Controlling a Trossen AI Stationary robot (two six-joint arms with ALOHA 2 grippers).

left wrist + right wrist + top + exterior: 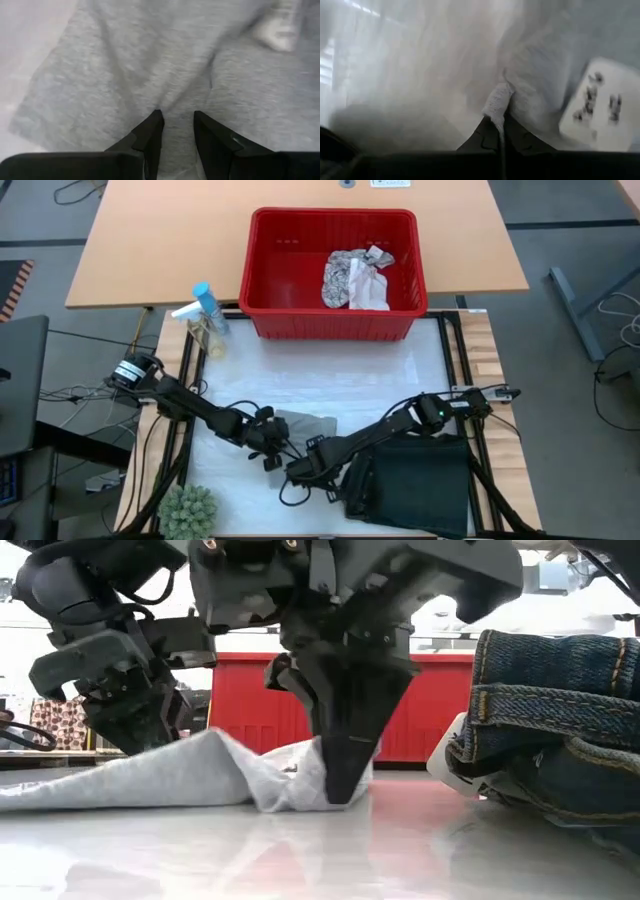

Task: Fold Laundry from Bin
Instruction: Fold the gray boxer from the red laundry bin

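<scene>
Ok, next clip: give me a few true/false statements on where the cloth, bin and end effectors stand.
1. The right end effector is shut on a pinch of the grey cloth. True.
2. The red bin is empty. False: a patterned cloth and a whitish piece lie inside.
3. The left end effector has its fingers apart over the grey cloth. True.
4. The dark folded garment lies in the bin. False: it lies on the table, on the right arm's side.
5. The spray bottle stands inside the bin. False: it stands outside, beside it.

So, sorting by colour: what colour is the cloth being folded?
Plain grey cloth, clearest in the left wrist view.
</scene>
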